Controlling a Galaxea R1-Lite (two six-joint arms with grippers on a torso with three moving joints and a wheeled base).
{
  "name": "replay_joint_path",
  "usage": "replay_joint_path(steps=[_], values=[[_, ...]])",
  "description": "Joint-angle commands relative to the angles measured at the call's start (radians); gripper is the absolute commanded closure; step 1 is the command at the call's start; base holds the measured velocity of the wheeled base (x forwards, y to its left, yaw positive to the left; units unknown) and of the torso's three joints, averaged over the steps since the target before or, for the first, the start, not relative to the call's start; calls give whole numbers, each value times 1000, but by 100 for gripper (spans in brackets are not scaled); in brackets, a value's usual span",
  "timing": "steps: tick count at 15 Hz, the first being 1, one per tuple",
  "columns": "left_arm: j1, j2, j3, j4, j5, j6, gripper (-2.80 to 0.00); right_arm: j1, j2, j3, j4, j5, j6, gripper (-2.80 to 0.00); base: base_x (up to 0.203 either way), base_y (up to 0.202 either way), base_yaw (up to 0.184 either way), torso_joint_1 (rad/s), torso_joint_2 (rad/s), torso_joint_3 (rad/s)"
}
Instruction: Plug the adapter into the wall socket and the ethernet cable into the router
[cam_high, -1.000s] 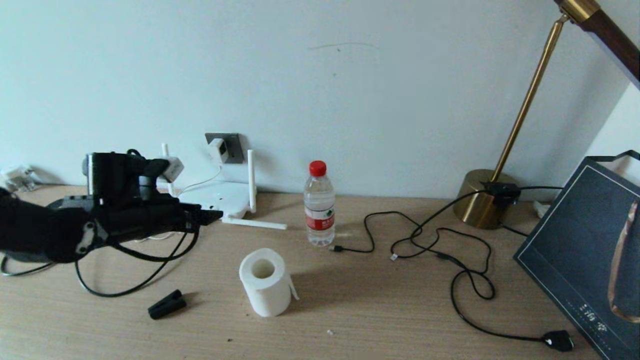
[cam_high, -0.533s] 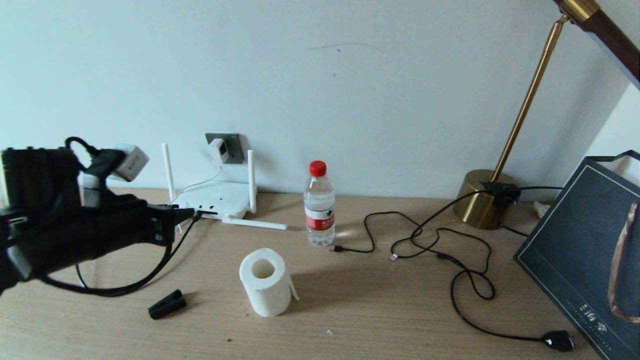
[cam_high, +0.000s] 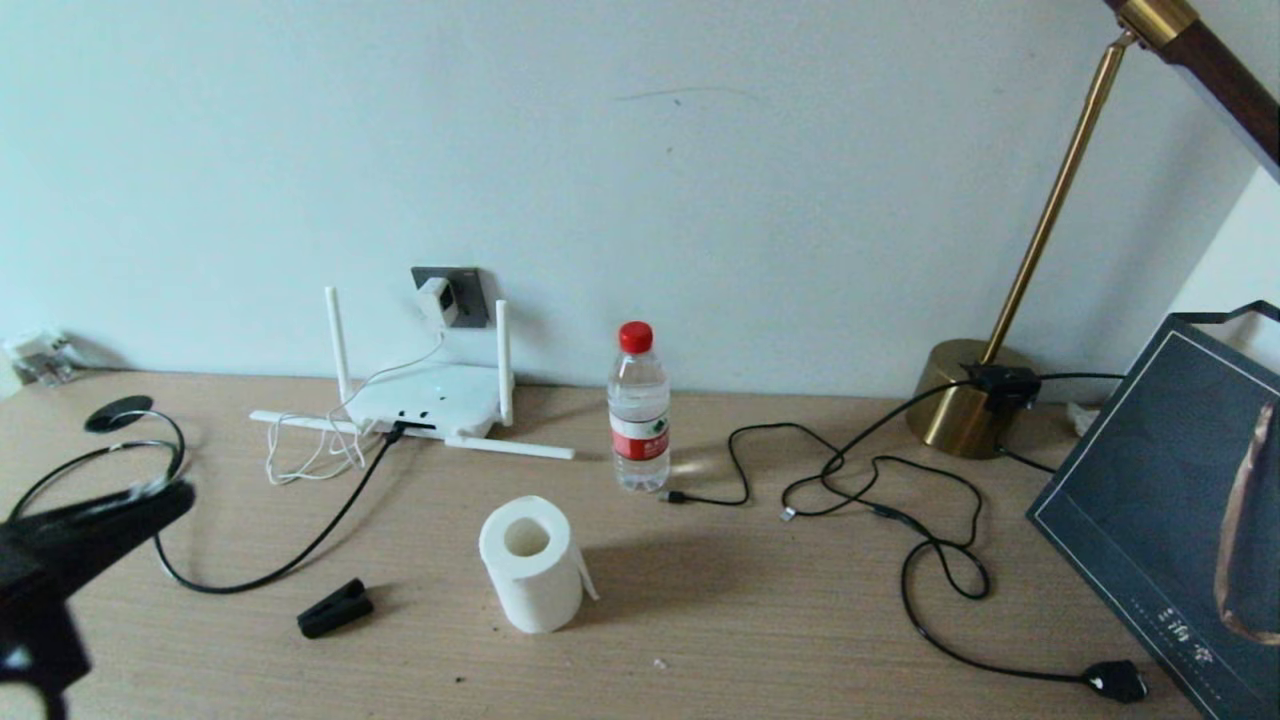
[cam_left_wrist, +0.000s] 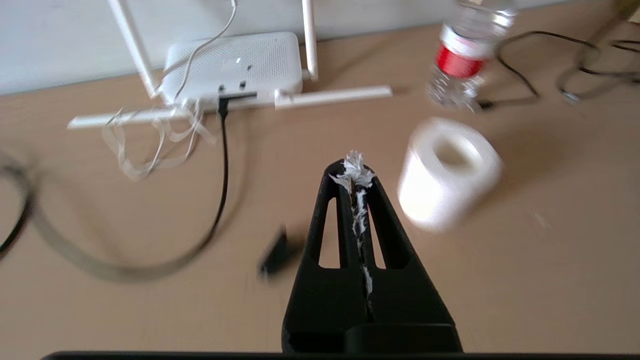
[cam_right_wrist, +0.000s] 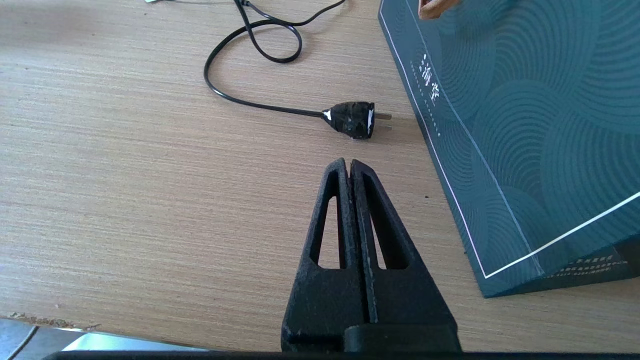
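The white adapter (cam_high: 435, 298) sits in the dark wall socket (cam_high: 467, 284), and its thin white cord hangs down to the router (cam_high: 430, 392). The black ethernet cable (cam_high: 320, 535) has its end in a port on the router's front edge (cam_left_wrist: 223, 100) and curves away across the desk to the left. My left gripper (cam_high: 180, 495) hovers over the desk's near left, well apart from the router, shut with nothing held; frayed white bits line the seam between its fingers (cam_left_wrist: 370, 200). My right gripper (cam_right_wrist: 348, 162) rests shut above the desk on the right, empty.
A paper roll (cam_high: 530, 563), a small black clip (cam_high: 334, 608) and a water bottle (cam_high: 638, 410) stand mid-desk. Loose black cables (cam_high: 860, 480) run to a brass lamp base (cam_high: 965, 400). A black two-pin plug (cam_right_wrist: 352, 119) lies beside a dark teal bag (cam_right_wrist: 525, 125).
My left arm has drawn back from the router toward the near left of the desk, and its fingers have gone from open to shut. The ethernet cable stays in the router.
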Motion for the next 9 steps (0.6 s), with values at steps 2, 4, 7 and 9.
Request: replay_joint_path(steps=[2,4,7,9], values=[[6,-449,87,221,17,-19,0,0,1,0,2,0,-1,0,0,0,0,0,0,0],[10,-550,244,287,43,-65,0,0,1,0,2,0,1,0,0,0,0,0,0,0],[14,-529,537,202,60,-58,0,0,1,1,2,0,-1,0,0,0,0,0,0,0],[65,-409,576,166,76,-76,0,0,1,0,2,0,0,0,0,0,0,0,0,0]])
